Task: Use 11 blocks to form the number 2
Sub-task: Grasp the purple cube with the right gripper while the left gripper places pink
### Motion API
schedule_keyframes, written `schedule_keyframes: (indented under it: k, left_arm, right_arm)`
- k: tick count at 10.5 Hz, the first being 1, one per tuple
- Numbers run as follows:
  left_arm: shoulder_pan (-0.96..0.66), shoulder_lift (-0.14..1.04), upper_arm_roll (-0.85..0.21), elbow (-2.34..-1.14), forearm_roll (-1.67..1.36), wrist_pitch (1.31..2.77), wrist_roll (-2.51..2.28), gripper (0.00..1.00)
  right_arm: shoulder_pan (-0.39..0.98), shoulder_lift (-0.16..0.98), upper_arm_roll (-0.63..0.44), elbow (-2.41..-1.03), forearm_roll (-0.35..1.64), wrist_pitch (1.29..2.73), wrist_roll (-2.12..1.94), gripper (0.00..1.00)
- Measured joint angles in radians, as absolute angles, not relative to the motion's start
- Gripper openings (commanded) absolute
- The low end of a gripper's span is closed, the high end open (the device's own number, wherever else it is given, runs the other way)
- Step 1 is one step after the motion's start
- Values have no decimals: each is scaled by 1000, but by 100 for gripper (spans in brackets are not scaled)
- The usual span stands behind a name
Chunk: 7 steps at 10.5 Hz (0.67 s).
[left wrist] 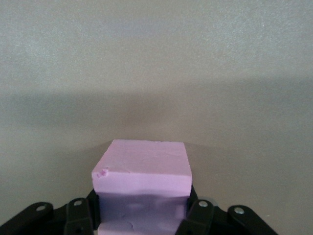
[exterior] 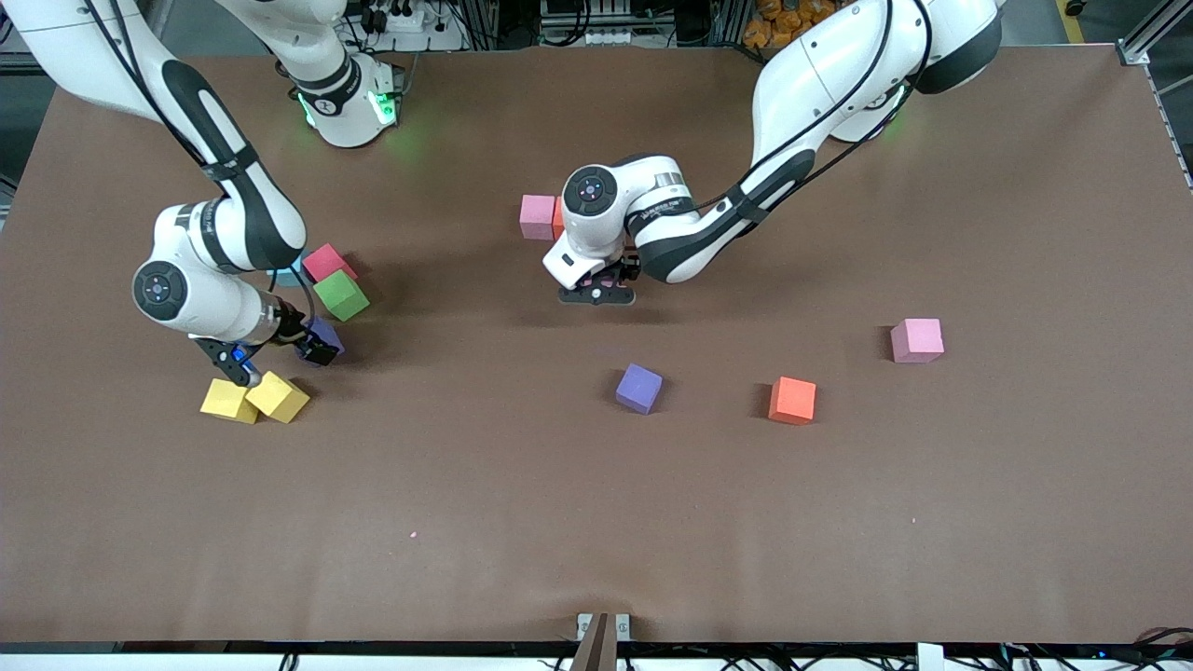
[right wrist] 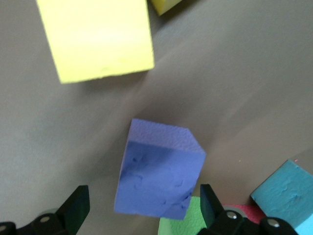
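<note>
My left gripper (exterior: 596,291) is shut on a light pink block (left wrist: 142,166), low over the middle of the table. Close by, toward the arms' bases, a pink block (exterior: 538,216) and an orange block (exterior: 557,219) touch side by side. No number 2 shows in these views. My right gripper (exterior: 278,361) is open above a purple block (right wrist: 159,169), its fingers (right wrist: 78,205) standing apart from it on either side. Two yellow blocks (exterior: 228,401) (exterior: 278,396) lie just nearer to the front camera. A red block (exterior: 328,262) and a light blue block (right wrist: 286,191) lie farther back.
A green cube (exterior: 340,294) sits beside the purple block under my right gripper. Loose on the table toward the left arm's end lie another purple block (exterior: 639,388), an orange block (exterior: 792,400) and a pink block (exterior: 917,339).
</note>
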<state>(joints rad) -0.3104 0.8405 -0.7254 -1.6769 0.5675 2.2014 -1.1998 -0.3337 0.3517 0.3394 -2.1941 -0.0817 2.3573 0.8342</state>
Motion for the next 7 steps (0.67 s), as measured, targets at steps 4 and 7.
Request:
schedule_keyframes:
  k: [4, 7]
  left_arm:
    - [-316, 838, -726, -1681, 568, 2196, -1200, 13]
    - [-318, 835, -726, -1687, 568, 2196, -1200, 99]
  right_arm:
    - [-346, 353, 339, -2238, -82, 2465, 836, 100]
    - [-357, 372, 336, -2259, -82, 2509, 839, 91]
